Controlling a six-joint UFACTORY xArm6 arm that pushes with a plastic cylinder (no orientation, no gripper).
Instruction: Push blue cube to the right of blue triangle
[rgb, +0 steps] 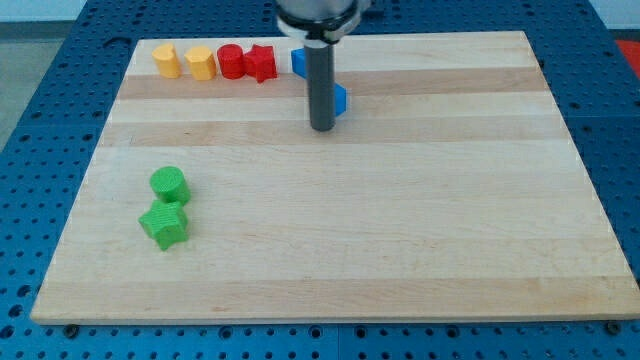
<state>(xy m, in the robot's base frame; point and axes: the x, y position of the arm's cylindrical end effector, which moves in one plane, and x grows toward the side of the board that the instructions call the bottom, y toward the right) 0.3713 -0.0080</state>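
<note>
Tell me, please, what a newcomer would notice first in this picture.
The dark rod stands near the board's top centre, my tip just below the blue cube, which it mostly hides along with the blue triangle. Yellow and red blocks line the top left edge; a green cylinder and green star sit at the left.
</note>
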